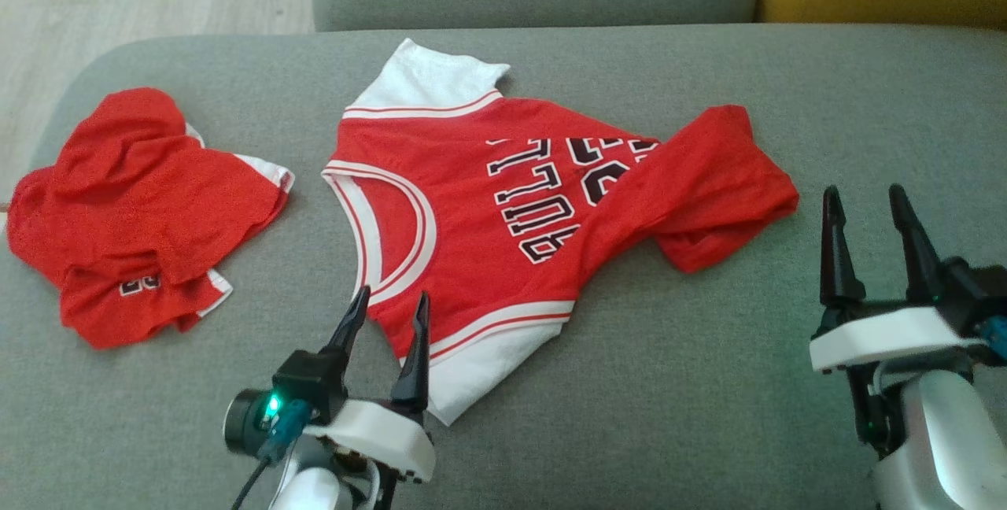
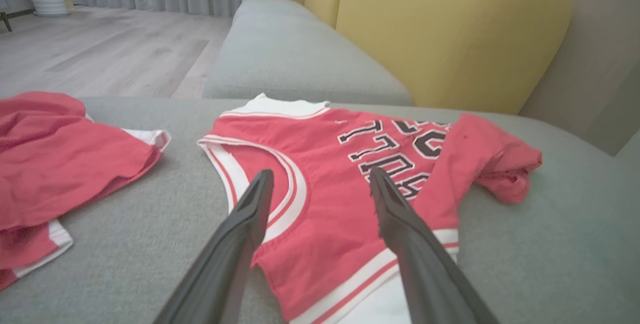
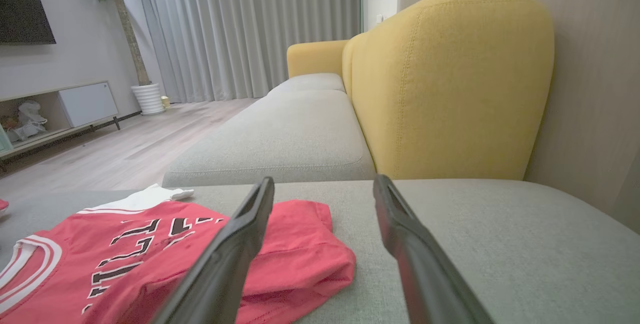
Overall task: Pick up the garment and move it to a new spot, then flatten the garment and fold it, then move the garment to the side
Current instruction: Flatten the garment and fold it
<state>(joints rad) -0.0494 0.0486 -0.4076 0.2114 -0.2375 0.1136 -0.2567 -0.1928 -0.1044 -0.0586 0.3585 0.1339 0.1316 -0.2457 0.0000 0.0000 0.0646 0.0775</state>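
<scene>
A: Where does the garment sit?

B: The red basketball jersey with white trim and black lettering (image 1: 488,211) lies mid-frame on the wide grey fabric sofa cushion (image 1: 708,352), mostly spread out. Its long axis runs left to right across the head view, with the neckline toward the left and the hem toward the right. There the folded-over hem end (image 1: 708,179) is doubled back over the lettering.

A: And the claws?

B: Both stand wide and hold nothing. The left claw (image 1: 393,301) is at lower centre-left, its tips over the neckline and the near white shoulder. I cannot tell whether they touch the cloth. The right claw (image 1: 864,199) is near the right edge over bare cushion, just right of that doubled hem and apart from it.

A: Which arm for what?

B: I judge that flattening is the step in hand. The right arm is nearer the doubled hem, which lies to the left of its tips. Drawing the hem rightward along the long axis should open it. The left claw is placed to pin the neck end.

A: Anything holding other things?

B: No. The jersey lies straight on the cushion, and so does a crumpled red garment with white edging (image 1: 134,203), well apart at the frame's left.
</scene>
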